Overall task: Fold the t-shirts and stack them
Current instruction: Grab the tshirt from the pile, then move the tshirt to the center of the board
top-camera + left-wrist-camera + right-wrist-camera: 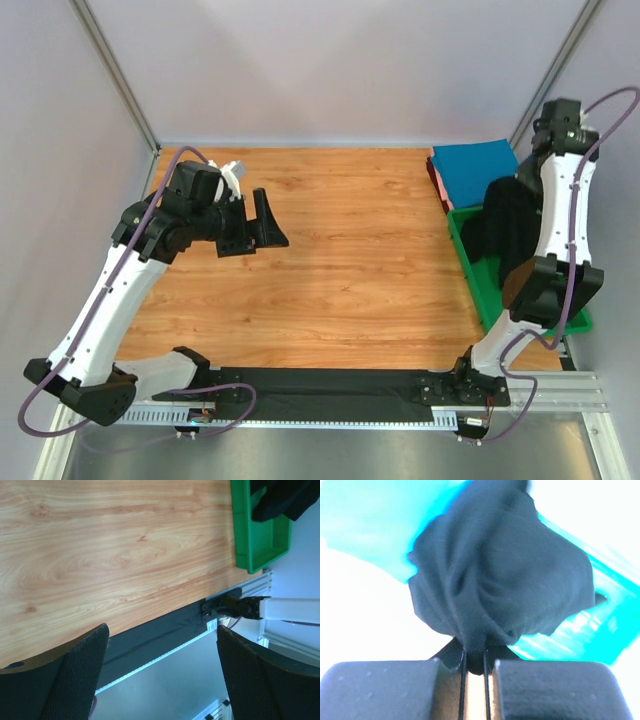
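Top view: black t-shirt (505, 225) hung bunched over green tray (462, 250), far right. Teal-blue t-shirt (475, 165) lay folded atop reddish t-shirt (436, 182) behind tray.

Left wrist: left gripper (160, 670) gaped wide, held nothing, above wooden table (100, 555).

Right wrist: right gripper (474, 655) was pinched tight on thin pucker of black t-shirt. You risked slip-out under fast lift. Trailing cloth could snag tray rim and drag tray.

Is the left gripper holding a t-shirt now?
No, the left gripper is open, and no cloth is between its jaws.
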`<action>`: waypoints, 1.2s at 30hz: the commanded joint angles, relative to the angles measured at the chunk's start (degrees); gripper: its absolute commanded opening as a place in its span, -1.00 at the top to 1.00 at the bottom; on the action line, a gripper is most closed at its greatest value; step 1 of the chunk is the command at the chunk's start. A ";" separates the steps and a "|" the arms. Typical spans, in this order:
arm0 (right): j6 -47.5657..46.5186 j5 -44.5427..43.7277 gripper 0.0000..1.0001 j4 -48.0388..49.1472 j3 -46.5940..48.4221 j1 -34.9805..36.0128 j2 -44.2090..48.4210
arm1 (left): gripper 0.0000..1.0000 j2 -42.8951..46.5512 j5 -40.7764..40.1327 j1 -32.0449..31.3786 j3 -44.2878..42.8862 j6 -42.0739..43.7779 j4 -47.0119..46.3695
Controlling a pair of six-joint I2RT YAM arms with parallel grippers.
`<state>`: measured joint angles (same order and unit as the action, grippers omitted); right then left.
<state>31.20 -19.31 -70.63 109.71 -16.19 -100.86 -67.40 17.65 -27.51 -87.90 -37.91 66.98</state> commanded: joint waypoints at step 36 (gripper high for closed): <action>-0.96 27.67 -0.09 4.88 -33.41 36.67 17.71 | -0.87 -7.83 -0.25 1.76 22.23 -5.94 -14.86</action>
<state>33.41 17.12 -59.33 75.61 21.69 -85.25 -74.65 13.13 -23.88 -67.29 -43.20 57.56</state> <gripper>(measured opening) 0.544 0.935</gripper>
